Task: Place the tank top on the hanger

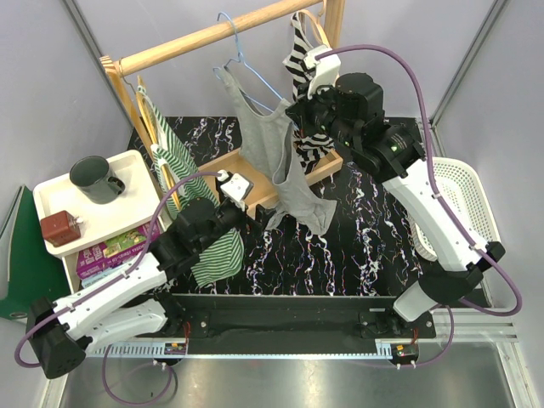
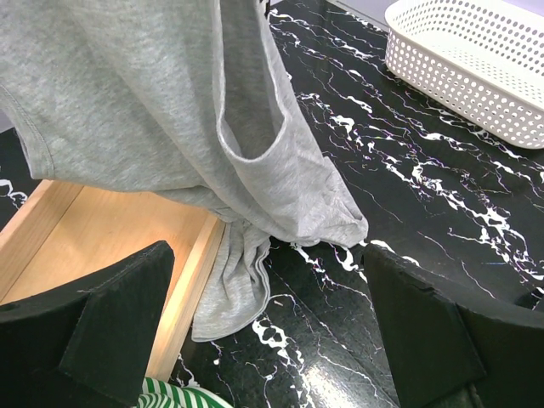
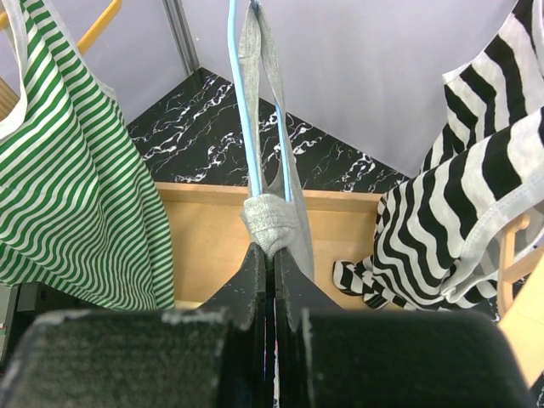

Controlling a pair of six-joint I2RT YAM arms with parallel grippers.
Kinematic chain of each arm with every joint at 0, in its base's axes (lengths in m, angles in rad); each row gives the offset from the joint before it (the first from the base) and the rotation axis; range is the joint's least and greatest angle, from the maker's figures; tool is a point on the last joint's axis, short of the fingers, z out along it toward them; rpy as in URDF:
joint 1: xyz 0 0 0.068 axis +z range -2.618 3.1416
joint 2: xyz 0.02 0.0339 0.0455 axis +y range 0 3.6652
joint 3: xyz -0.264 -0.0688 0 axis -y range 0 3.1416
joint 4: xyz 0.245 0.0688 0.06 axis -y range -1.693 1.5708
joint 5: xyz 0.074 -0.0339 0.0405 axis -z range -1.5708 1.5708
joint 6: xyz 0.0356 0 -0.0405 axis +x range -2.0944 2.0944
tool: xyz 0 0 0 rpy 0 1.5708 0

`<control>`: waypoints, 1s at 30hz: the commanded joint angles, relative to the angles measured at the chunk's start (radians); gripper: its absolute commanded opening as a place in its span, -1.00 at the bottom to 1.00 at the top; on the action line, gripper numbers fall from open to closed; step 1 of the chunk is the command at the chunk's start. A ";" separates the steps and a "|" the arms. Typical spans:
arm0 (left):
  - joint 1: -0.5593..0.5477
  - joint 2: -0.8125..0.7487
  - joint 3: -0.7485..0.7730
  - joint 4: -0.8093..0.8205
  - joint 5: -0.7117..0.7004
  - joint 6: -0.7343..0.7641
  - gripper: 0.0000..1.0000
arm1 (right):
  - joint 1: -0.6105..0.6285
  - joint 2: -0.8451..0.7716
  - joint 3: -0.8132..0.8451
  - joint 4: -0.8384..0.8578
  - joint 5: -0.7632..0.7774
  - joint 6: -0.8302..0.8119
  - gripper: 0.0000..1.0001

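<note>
The grey tank top (image 1: 274,149) hangs on the light-blue wire hanger (image 1: 235,53), which hooks over the wooden rail. Its lower part droops onto the rack's wooden base. My right gripper (image 1: 297,119) is shut on grey fabric bunched round the hanger's wire end; in the right wrist view the closed gripper (image 3: 274,253) pinches the tank top (image 3: 272,223) just below the blue hanger wires (image 3: 242,102). My left gripper (image 1: 259,219) is open and empty just left of the tank top's lower part. In the left wrist view the tank top (image 2: 153,102) hangs in front of the open gripper (image 2: 272,327).
A green-and-white striped top (image 1: 174,157) hangs at the left of the rail and a black-and-white striped top (image 1: 302,59) at the right. The rack's wooden base (image 2: 102,238) lies on the black marbled table. A white basket (image 1: 463,191) stands right. A side table (image 1: 127,217) with a mug stands left.
</note>
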 commanded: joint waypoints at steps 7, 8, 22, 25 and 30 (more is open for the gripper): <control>-0.021 0.036 0.021 0.041 0.001 0.001 0.98 | 0.002 -0.068 -0.053 0.088 -0.001 0.062 -0.35; -0.038 0.060 0.025 0.039 -0.001 0.002 0.98 | 0.004 -0.074 -0.059 0.090 -0.007 0.063 -0.21; -0.130 0.254 0.052 0.068 -0.094 -0.123 0.98 | 0.002 -0.279 -0.238 0.093 -0.113 0.063 0.99; -0.151 0.286 0.044 0.081 -0.113 -0.157 0.98 | 0.002 -0.361 -0.350 0.093 -0.093 0.068 0.99; -0.156 0.308 0.006 0.140 -0.116 -0.206 0.98 | 0.002 -0.517 -0.559 0.090 -0.037 0.118 0.99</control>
